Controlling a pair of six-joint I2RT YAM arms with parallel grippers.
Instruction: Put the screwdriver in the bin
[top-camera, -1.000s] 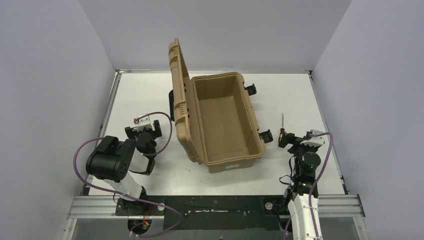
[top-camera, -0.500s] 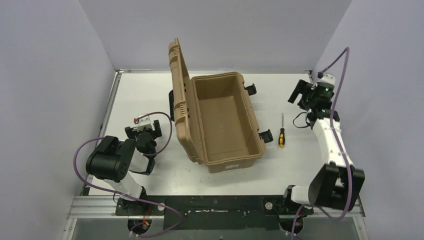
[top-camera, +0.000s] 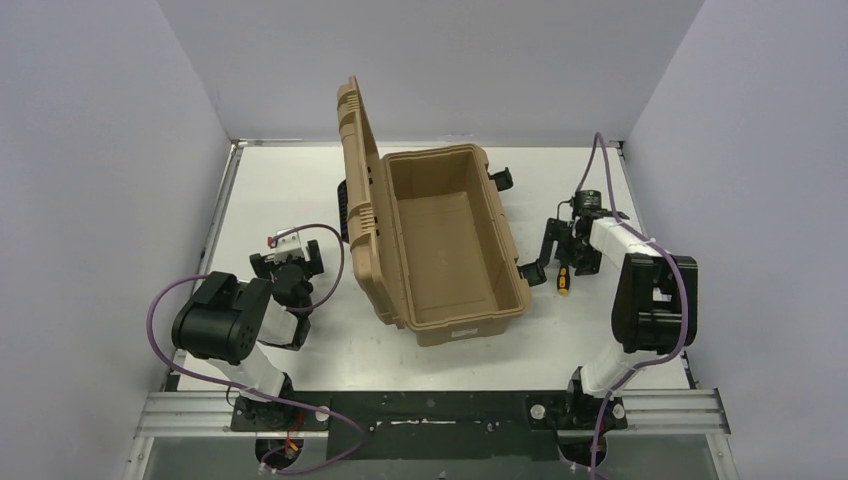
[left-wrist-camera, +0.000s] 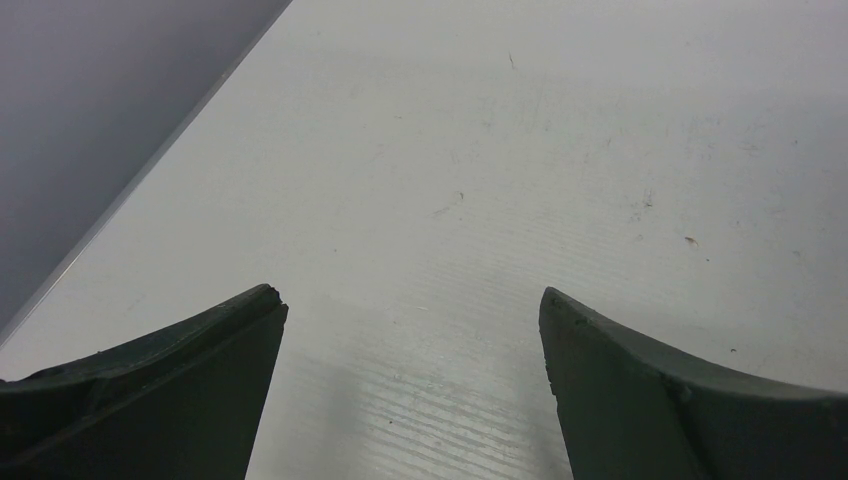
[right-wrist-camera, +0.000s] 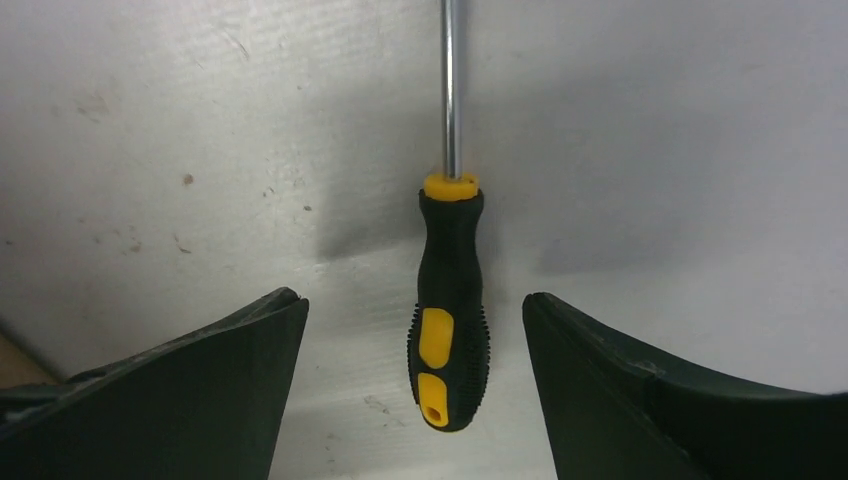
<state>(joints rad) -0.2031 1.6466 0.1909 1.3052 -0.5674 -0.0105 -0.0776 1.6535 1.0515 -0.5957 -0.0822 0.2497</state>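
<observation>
Right gripper (top-camera: 566, 248) is spread wide and grasping nothing, hanging low over the table (top-camera: 290, 185) just to the right of the bin (top-camera: 455, 330). The bin is the big obstacle on that side: it sits mid-table with its ribbed lid (top-camera: 355, 190) standing up along the left edge, its inside bare, and a black latch (top-camera: 533, 272) flipped out from the right wall, just beside the gripper. From the overhead camera the screwdriver (top-camera: 563, 279) lies flat on the table close to that latch, only the handle end poking out on the near side of the gripper – the shaft is hidden beneath it. On the right wrist camera the gripper (right-wrist-camera: 412, 298) straddles the screwdriver (right-wrist-camera: 448, 320): the black-and-yellow handle lies between the two fingers, touching neither, a little closer to the finger on the right of that picture, and the metal shaft runs straight away from the camera. Left gripper (top-camera: 290, 262) is parked well apart, on the far side of the bin near the left wall, and its own camera shows the left gripper (left-wrist-camera: 412, 300) also spread open over bare table – nothing between its fingers.
</observation>
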